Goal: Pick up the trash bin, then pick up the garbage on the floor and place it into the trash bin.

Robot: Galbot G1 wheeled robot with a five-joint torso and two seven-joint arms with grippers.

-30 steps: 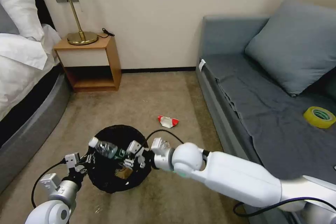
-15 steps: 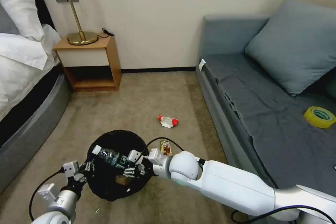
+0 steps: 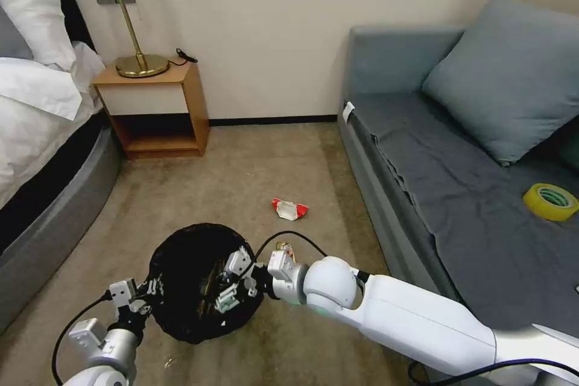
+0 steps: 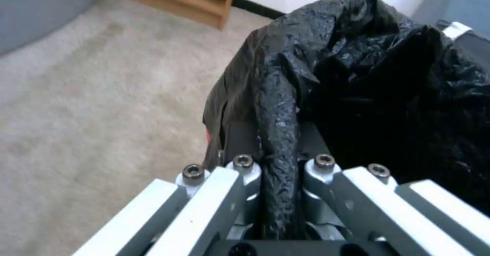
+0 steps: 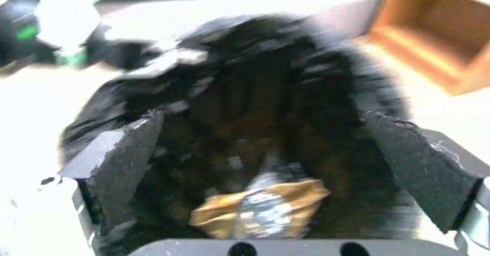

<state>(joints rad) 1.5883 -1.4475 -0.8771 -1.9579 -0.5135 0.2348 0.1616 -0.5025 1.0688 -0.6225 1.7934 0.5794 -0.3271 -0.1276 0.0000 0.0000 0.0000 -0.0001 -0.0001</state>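
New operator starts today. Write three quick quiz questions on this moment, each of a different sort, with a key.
1. True or false: the left gripper is shut on the trash bin liner.
2. Where is the red-and-white wrapper? A in the bin; B on the carpet beyond the bin; C on the sofa.
3. Fill in: the right gripper hangs over the bin's mouth with its jaws ____.

Key: 1 true. 2 B. 3 open.
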